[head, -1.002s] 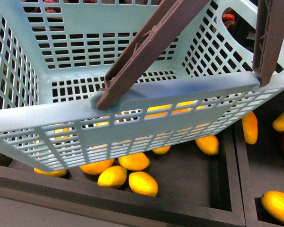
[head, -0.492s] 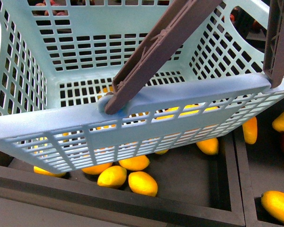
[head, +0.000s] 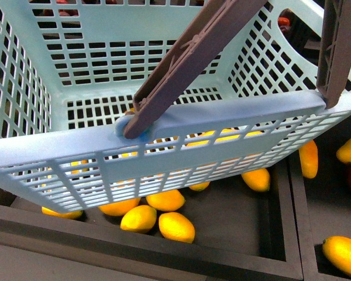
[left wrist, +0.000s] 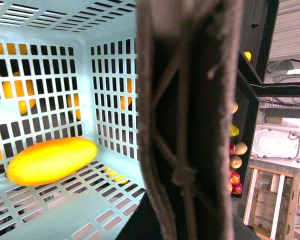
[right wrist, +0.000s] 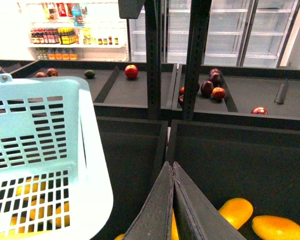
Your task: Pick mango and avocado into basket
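The turquoise basket [head: 222, 111] hangs tilted in the air and fills most of the front view, its grey-brown handles [head: 187, 58] swung upward. My left gripper [left wrist: 182, 210] is shut on one handle, which hides its jaws. A long yellow mango [left wrist: 52, 160] lies on the slotted basket floor. My right gripper [right wrist: 172, 167] is shut with nothing in it, beside the basket's wall [right wrist: 65, 150] and above a dark bin. A small dark green fruit that looks like the avocado [right wrist: 90, 74] lies in a far bin on the upper shelf.
Below the basket a black bin holds several egg-shaped yellow fruits [head: 158, 222]. A raised divider [head: 295, 216] separates it from a bin with longer yellow fruits [right wrist: 235, 212]. Red apples [right wrist: 131, 71] lie in far bins behind dark shelf uprights [right wrist: 152, 60].
The basket has swayed a little, shifting right and down, then back up to the left. The fruits in the bins have not moved.
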You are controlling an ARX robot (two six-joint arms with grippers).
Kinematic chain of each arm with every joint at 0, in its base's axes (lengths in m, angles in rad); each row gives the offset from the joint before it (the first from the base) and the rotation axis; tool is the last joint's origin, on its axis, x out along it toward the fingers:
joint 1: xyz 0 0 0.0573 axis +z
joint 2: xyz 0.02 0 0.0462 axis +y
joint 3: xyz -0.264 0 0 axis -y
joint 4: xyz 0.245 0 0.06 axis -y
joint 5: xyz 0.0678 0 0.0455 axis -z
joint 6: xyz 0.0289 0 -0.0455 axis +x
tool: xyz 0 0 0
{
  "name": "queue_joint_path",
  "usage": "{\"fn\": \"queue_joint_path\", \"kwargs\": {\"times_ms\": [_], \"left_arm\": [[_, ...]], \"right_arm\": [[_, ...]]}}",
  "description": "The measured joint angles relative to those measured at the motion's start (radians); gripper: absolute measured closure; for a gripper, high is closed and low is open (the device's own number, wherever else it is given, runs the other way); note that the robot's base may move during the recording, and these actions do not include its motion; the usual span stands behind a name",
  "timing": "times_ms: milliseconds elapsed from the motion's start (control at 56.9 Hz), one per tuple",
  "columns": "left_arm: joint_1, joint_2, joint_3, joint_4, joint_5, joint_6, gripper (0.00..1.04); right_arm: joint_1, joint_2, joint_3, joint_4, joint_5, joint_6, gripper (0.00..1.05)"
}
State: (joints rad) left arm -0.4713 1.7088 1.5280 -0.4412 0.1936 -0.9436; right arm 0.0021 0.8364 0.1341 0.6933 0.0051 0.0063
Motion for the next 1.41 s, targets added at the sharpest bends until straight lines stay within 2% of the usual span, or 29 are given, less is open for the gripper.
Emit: {"fn": "queue_joint_path", "kwargs": {"times_ms": [404,527,1037,1407], "left_arm": [[0.000,0.000,0.000,0.000,-0.001,0.000,0.99],[0.000,0.000,0.000,0.000,-0.002,0.001,0.99],[0.000,0.000,0.000,0.000,-0.002,0.000,0.99],[0.000,0.000,0.000,0.000,-0.001,0.000,0.99]], "right_arm": [[0.000,-0.235,-0.085,-0.149,0.000,0.000,1.02],[0.000,-0.262,-0.125,-0.127,0.000,0.000,1.02],[0.000,-0.558,-0.129,-0.412,-0.003,-0.001,1.02],[0.000,-0.656,-0.129,-0.510,-0.003,-0.002,1.02]]}}
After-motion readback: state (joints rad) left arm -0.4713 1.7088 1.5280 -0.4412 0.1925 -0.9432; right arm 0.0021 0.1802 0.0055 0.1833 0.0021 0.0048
